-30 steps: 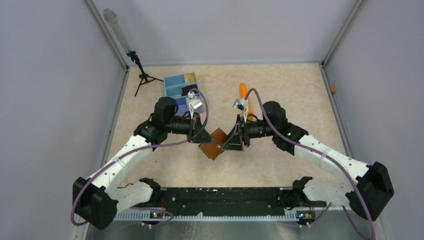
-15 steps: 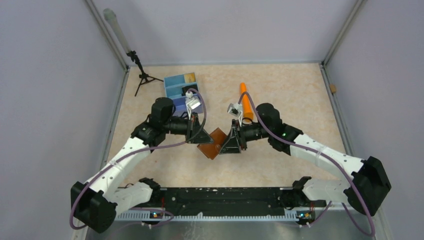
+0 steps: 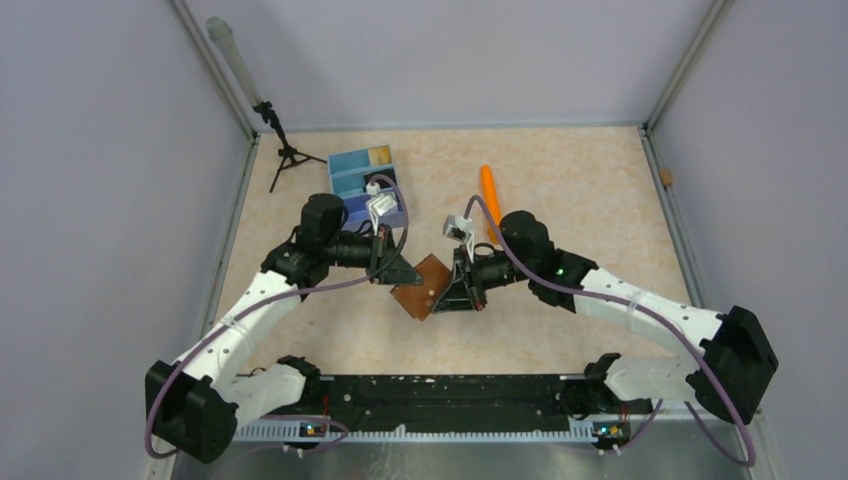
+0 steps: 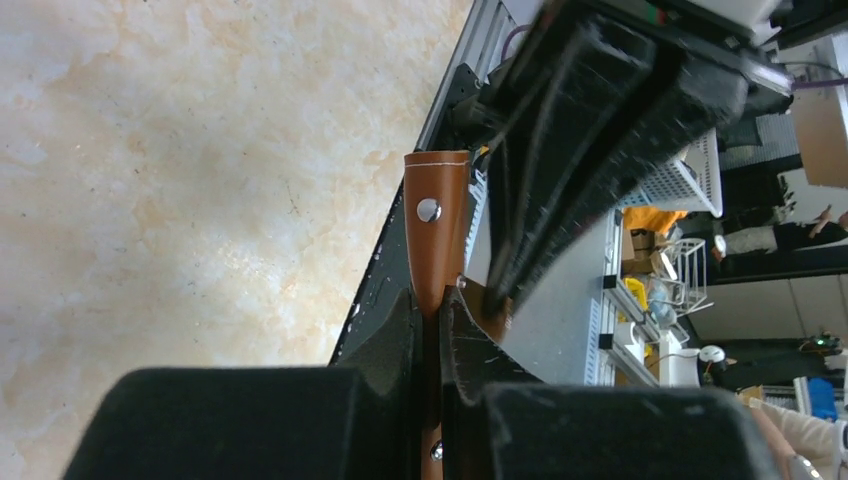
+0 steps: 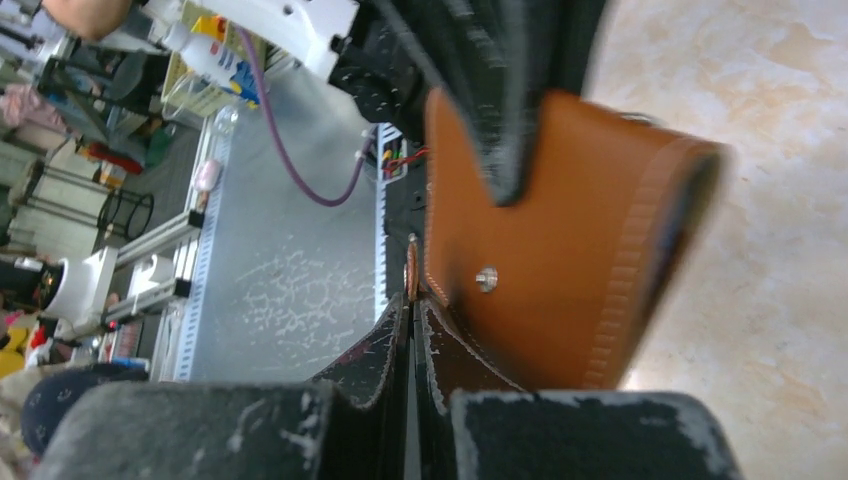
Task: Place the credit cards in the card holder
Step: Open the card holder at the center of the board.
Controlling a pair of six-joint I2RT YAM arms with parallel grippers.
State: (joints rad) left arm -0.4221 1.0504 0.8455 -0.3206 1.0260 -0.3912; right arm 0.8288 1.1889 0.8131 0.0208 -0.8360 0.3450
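The card holder (image 3: 424,284), a brown leather wallet with a snap, hangs above the table between my two grippers. My left gripper (image 3: 404,273) is shut on its snap tab (image 4: 437,230), which runs up between the fingers (image 4: 432,308). My right gripper (image 3: 452,291) is shut on a thin leather edge of the card holder (image 5: 560,250), pinched at the fingertips (image 5: 410,305). A tan-gold credit card (image 3: 378,154) lies in the far compartment of the blue tray (image 3: 346,168). My left arm partly hides a black item in the middle compartment.
An orange marker (image 3: 488,184) lies on the table behind the right wrist. A small black tripod (image 3: 284,152) stands at the back left by the wall. The black rail (image 3: 440,392) runs along the near edge.
The right gripper's jaws have closed on the card holder's edge. The right arm has swung left toward the holder, and the left arm has shifted slightly left.
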